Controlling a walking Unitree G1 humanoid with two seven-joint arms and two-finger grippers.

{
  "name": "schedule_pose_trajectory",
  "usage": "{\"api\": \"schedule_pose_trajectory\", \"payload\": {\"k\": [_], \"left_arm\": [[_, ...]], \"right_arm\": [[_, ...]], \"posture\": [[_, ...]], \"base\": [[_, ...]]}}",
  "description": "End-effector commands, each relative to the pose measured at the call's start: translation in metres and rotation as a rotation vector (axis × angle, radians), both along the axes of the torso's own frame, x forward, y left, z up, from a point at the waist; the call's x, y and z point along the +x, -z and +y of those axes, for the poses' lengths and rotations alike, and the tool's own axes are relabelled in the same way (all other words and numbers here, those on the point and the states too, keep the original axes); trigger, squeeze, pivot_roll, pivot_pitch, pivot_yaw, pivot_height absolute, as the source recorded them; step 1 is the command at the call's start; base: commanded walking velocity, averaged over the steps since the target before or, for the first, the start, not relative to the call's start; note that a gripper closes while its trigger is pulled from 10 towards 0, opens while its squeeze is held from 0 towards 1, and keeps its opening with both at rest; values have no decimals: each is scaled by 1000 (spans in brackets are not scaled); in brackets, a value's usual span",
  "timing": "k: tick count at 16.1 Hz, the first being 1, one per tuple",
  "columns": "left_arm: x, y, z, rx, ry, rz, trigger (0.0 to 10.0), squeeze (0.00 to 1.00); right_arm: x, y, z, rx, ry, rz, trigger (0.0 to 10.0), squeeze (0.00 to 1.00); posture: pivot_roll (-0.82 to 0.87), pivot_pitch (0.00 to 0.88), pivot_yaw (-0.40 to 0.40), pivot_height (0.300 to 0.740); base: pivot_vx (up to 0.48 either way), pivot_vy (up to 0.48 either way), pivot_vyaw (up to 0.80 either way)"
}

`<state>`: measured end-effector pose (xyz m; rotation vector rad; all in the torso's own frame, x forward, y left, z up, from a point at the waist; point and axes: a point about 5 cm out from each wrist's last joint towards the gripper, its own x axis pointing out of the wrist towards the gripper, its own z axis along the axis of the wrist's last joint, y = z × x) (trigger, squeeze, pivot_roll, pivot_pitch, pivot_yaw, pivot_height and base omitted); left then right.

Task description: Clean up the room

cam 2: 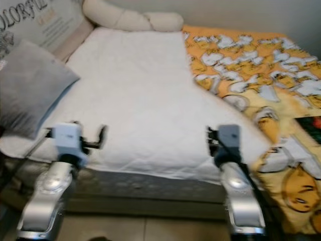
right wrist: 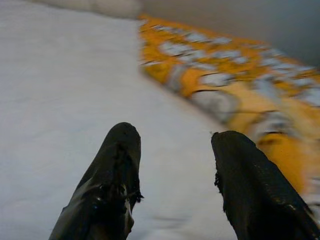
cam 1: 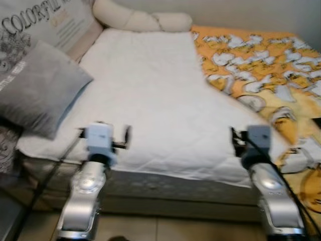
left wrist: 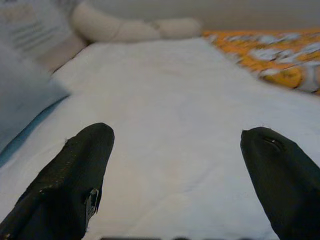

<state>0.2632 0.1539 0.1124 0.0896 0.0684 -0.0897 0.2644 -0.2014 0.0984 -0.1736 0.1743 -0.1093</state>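
- Right gripper [right wrist: 172,150]: two black fingers [right wrist: 117,185] spread apart, nothing between them.
- White sheet [right wrist: 60,90]: lies beneath and beyond the fingers, flat, somewhat blurred.
- Orange blanket [right wrist: 235,85]: patterned with pale shapes, lying on the sheet along one side; its edge runs just beside one fingertip.
- Grey wall [right wrist: 240,15] behind.

- Soft, even light is falling across the white quilted mattress pad [cam 1: 150,100], casting only faint shadows.
- Both head views are showing slight blur.
- The orange duck-print blanket [right wrist: 240,85] is smearing with motion blur in the right wrist view.
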Motion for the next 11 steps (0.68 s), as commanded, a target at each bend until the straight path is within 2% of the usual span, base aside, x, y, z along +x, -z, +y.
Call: {"api": "schedule_pose_trajectory", "payload": {"k": [1, 3, 6, 8, 11], "left_arm": [[2, -4, 8, 27, -21, -13, 10000, 1000], [4, -4, 11, 31, -34, -14, 10000, 1000], [3, -4, 8, 34, -32, -13, 10000, 1000], [3, -4, 9, 35, -33, -14, 10000, 1000], [2, -3, 10, 34, -39, -13, 10000, 1000]], "right_arm": [[4, -3, 4, -18, -9, -3, 10000, 0], [4, 0, 2, -59, -2, 25, 10000, 0], [6, -1, 1, -53, -3, 18, 10000, 0], [7, -3, 0, -24, 15, 9, 10000, 0], [6, 0, 4, -37, -10, 22, 10000, 0]], "posture": [[51, 0, -11, 740], [50, 0, -11, 740], [56, 0, -16, 740], [55, 0, -20, 740], [50, 0, -22, 740]], "base": [[0, -431, 0], [0, -439, 722], [0, -436, 767], [0, -435, 0], [0, -434, 0]]}}
